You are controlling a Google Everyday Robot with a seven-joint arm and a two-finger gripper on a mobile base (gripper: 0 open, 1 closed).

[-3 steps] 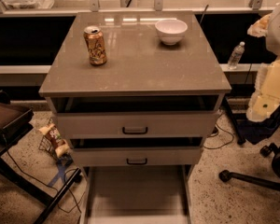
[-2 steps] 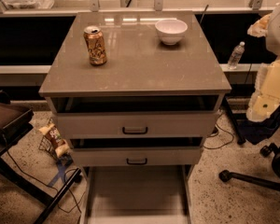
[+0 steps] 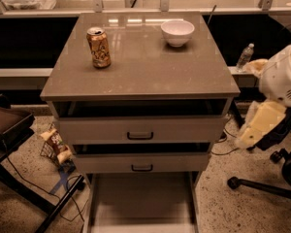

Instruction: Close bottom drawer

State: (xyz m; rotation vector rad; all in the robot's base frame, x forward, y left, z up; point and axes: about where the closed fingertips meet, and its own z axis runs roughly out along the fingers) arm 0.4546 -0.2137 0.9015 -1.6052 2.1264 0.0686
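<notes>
The bottom drawer (image 3: 140, 200) is pulled far out of the pale grey cabinet (image 3: 140, 130). Its long flat tray runs toward me to the lower edge of the view. Its front and black pull are out of view below. The two taller drawers above it, top (image 3: 140, 130) and middle (image 3: 141, 163), stand slightly out and show their black pulls. My gripper (image 3: 254, 126) hangs at the right of the cabinet, a little higher than the cabinet top, apart from all the drawers. It holds nothing that I can see.
A soda can (image 3: 99, 47) and a white bowl (image 3: 177, 32) stand on the cabinet top. A water bottle (image 3: 245, 57) stands behind at the right. A chair base (image 3: 269, 186) is at the lower right. A snack bag (image 3: 56, 147) and a dark chair (image 3: 9, 125) are on the left.
</notes>
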